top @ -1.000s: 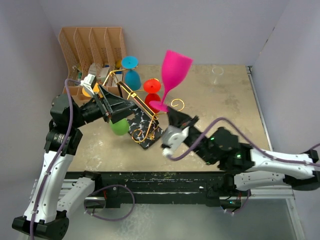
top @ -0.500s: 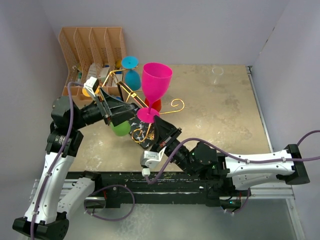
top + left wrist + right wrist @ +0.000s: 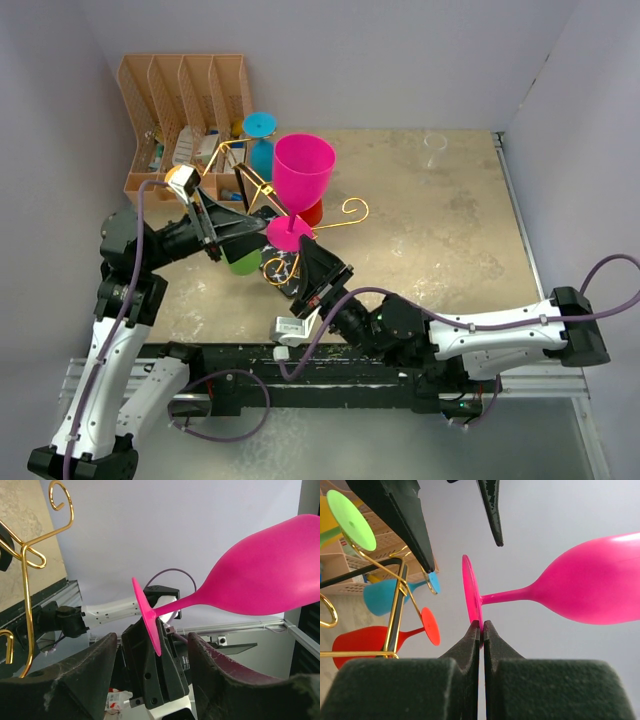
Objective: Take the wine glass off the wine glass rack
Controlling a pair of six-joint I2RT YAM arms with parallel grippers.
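Leftward and lower is where the pink wine glass has gone in the top view since half a second ago, and the right arm has swung further across the lower middle of the frame with it.

The tan table fills the middle of the top view. The orange-brown file organiser stands at the upper left. Just right of it and lower is the wine glass rack, its dark veined base partly hidden behind the right arm's wrist.

The pink glass is off the rack. It hangs in the air over the centre of the frame with its bowl up and its foot just above the gold wire. The right gripper has its fingers pinched on the rim of that foot.

A blue glass, a red glass and a green glass hang on the rack.

The left gripper sits left of the pink foot with its fingers spread wide, holding nothing. In its wrist view a gold scroll stands at the left edge, well apart from the pink stem.
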